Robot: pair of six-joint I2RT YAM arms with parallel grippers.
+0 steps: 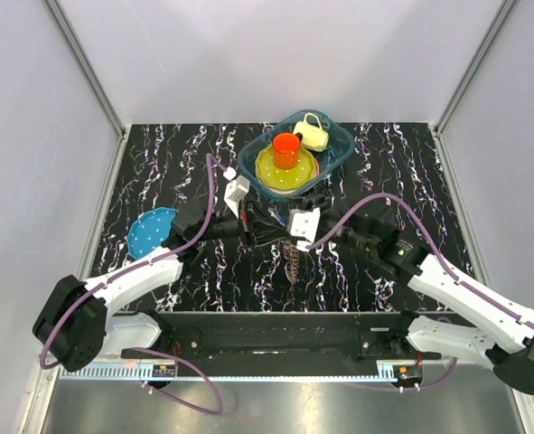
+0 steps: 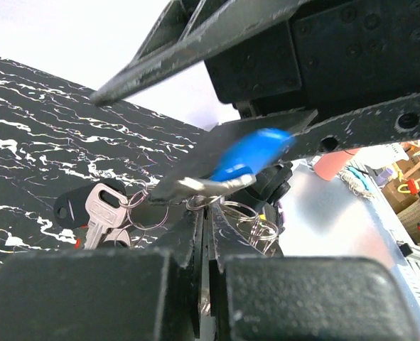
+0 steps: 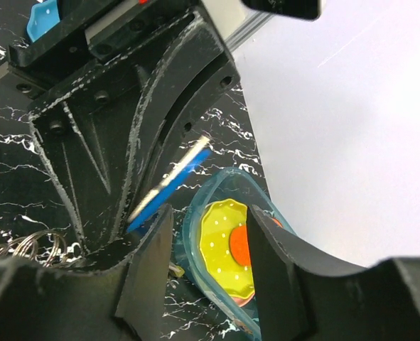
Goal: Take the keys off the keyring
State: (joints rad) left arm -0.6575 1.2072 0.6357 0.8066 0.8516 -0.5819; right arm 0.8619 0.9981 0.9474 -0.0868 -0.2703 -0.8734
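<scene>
Both grippers meet above the middle of the table. My left gripper (image 1: 265,226) (image 2: 208,213) is shut on a thin wire loop of the keyring (image 2: 211,201). More rings (image 2: 256,217) hang to its right. A silver key (image 2: 101,212) and a black fob dangle to its left, and a bunch of keys (image 1: 292,262) hangs below the grippers. A blue-headed key (image 2: 249,160) (image 3: 168,188) shows as a blur beside my right gripper (image 1: 291,231) (image 3: 210,220). That gripper is open, with nothing between its fingers (image 3: 149,277).
A teal tub (image 1: 339,145) at the back holds a yellow plate (image 1: 268,174), an orange cup (image 1: 285,149) and a cream item (image 1: 313,134). A blue round disc (image 1: 151,231) lies at the left. The black marbled table (image 1: 393,172) is walled by grey panels.
</scene>
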